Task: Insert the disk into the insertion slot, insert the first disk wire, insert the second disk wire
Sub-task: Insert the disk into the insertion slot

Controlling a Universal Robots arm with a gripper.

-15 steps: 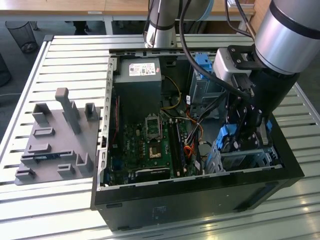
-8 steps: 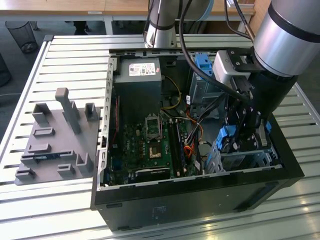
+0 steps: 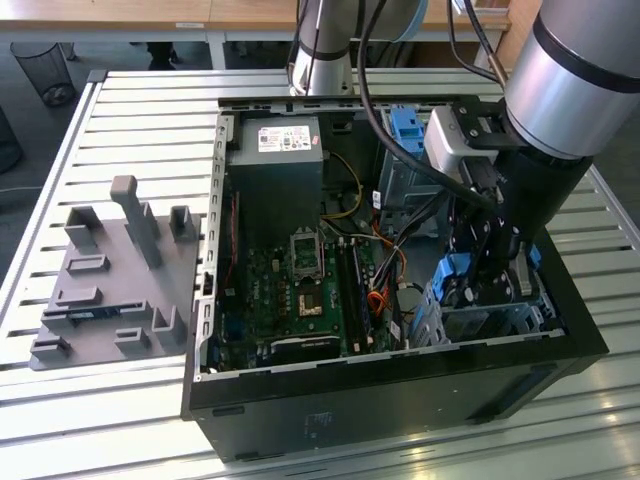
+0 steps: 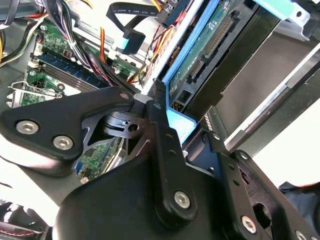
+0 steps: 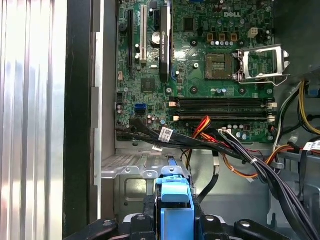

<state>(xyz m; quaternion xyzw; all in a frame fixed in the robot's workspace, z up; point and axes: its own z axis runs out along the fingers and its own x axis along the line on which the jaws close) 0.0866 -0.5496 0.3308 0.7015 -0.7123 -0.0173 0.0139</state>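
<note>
The exterior view looks down on the whole case (image 3: 380, 385); the first wrist view peers past the end effector (image 5: 176, 222) at the motherboard (image 5: 200, 75), the second closely at the end effector and the disk.

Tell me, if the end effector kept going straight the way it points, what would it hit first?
Probably the insertion slot: the end effector grips the disk, whose leading edge faces that silver cage in the first wrist view. How close they are is hard to judge.
</note>
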